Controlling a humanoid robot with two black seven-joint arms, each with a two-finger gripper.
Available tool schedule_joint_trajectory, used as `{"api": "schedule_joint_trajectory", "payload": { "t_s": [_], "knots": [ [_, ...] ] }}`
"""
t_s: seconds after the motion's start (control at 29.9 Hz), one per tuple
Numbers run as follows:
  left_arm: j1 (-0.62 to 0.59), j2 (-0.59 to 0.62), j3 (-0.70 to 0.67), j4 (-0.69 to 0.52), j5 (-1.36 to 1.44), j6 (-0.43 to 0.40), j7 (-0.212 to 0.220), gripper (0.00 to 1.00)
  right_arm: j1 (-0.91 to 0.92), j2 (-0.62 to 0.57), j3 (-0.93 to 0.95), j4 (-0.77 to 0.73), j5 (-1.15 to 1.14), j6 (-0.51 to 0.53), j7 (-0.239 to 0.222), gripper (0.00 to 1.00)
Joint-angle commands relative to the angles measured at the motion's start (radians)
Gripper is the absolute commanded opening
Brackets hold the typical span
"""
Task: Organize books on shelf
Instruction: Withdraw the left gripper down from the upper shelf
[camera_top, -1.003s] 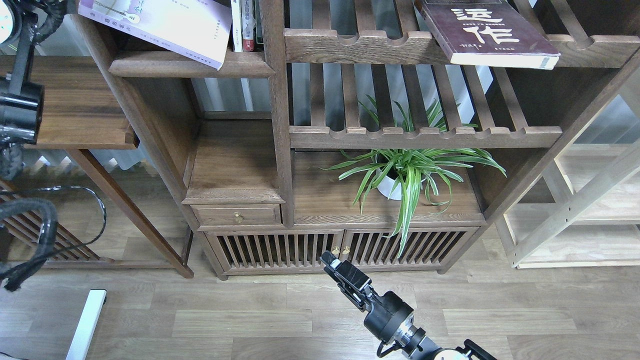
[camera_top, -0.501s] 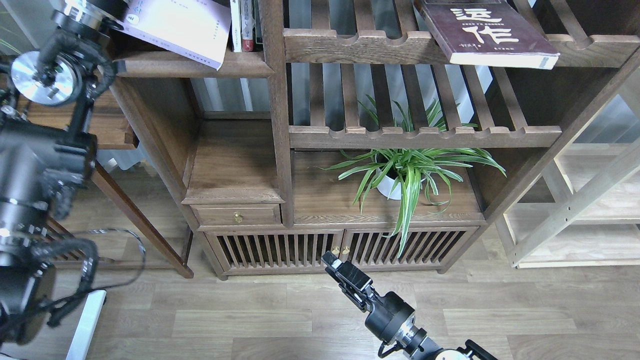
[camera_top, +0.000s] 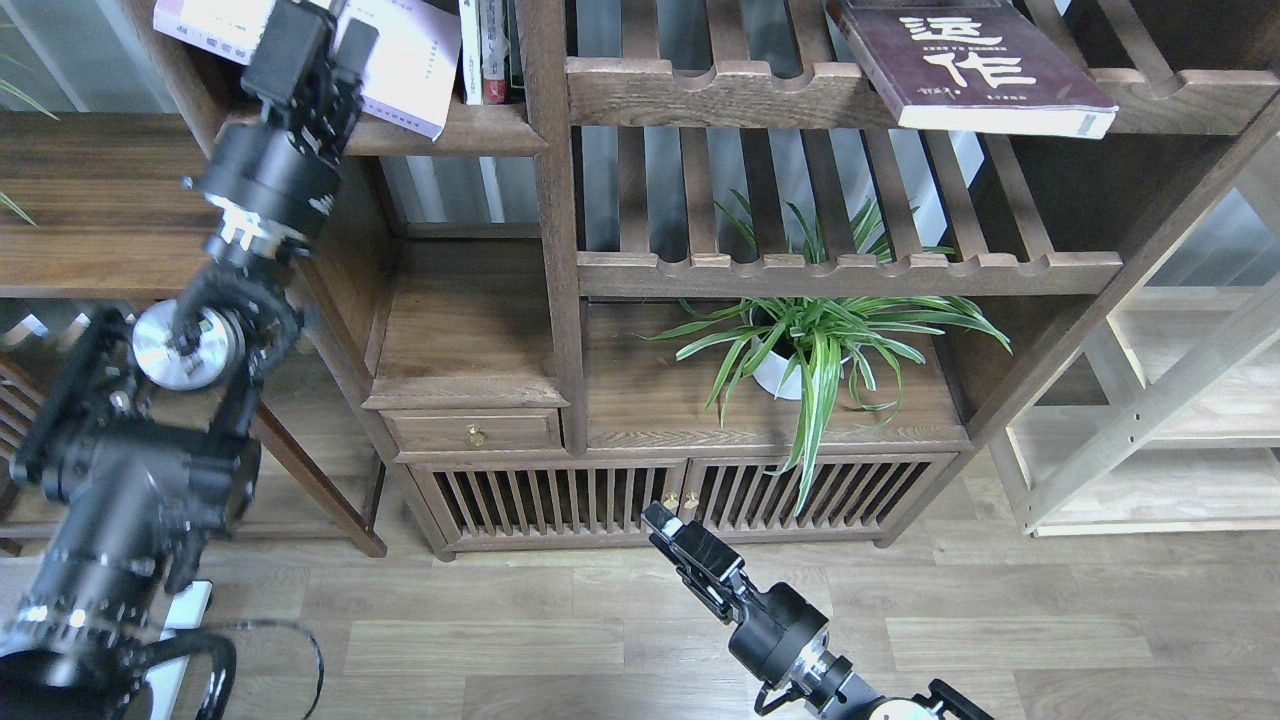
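Left gripper was up at 11 o'clock of the view, its two dark fingers visibly apart and lying over the pale lavender-white book. Whether they touched the cover could not be told; nothing looked clamped. That book lay flat and skewed on the solid dark-brown shelf, one corner hanging past the rounded front edge, so likely the reach was there to square it or pick it up. Just beside it at 12 o'clock stood thin upright books against the post, probably the standing row the loose ones should join. The dark maroon book sat at 1 o'clock, flat and angled on the slatted shelf, its lower edge overhanging the scalloped rail, well apart from the left gripper; looked like it was parked there and not yet sorted. A book with red on its spine could be seen at 12 o'clock. Right gripper rested low at 6 o'clock in front of the cabinet doors, seen edge-on, so open or closed could not be told; holding nothing visible, presumably idle out of the way. Potted plant at centre, clear of both arms. Task judged early, the loose books still lay flat.
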Motion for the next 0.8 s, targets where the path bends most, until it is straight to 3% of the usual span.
{"api": "schedule_joint_trajectory", "payload": {
  "t_s": [0.0, 0.27, 0.43, 0.77],
  "knots": [
    [0.038, 0.0, 0.005, -0.02, -0.037, 0.0, -0.002, 0.96, -0.002, 0.0, 0.0, 0.0, 0.0, 0.0, 0.0, 0.6],
    [0.122, 0.0, 0.071, -0.085, -0.095, 0.0, 0.021, 0.94, 0.0, 0.0, 0.0, 0.0, 0.0, 0.0, 0.0, 0.6],
    [0.145, 0.061, 0.177, -0.093, -0.094, 0.0, 0.074, 0.94, 0.0, 0.0, 0.0, 0.0, 0.0, 0.0, 0.0, 0.6],
    [0.147, 0.094, 0.263, -0.094, -0.083, 0.0, 0.073, 0.94, 0.0, 0.0, 0.002, 0.0, 0.0, 0.0, 0.0, 0.6]
  ]
}}
